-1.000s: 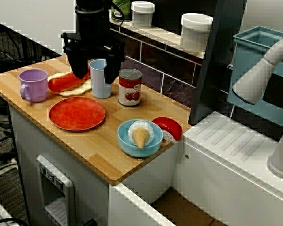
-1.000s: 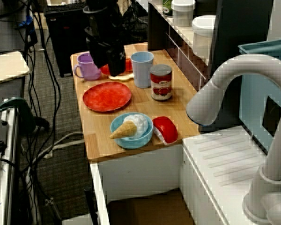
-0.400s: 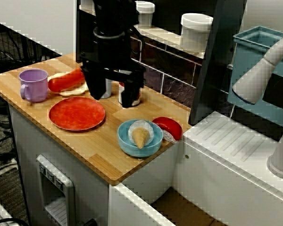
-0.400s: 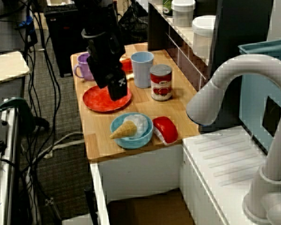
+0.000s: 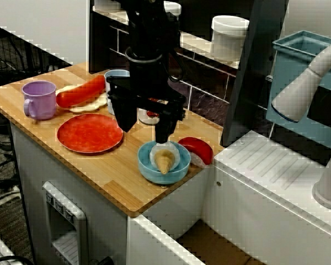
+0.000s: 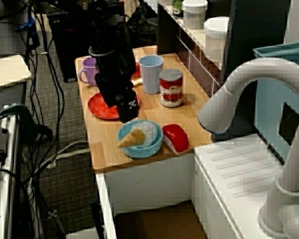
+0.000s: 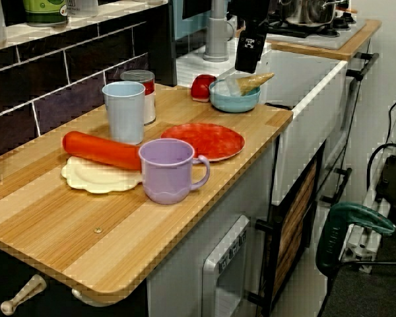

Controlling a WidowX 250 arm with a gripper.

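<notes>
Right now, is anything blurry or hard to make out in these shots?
Front view: the black end effector shows no surface detail. Faucet-side view: the faucet looms soft in front. Low counter view: the blue bowl sits small, far back.

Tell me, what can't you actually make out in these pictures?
Tin can: in the view facing the tiles the arm hides nearly all of it; its label is too small to read anywhere.
Blue cup: same view, only a sliver shows behind the arm.
Red plate: in the view past the tap, the arm covers part of it.
Jaws: in the low view along the counter, the top edge cuts off the arm above them.
</notes>
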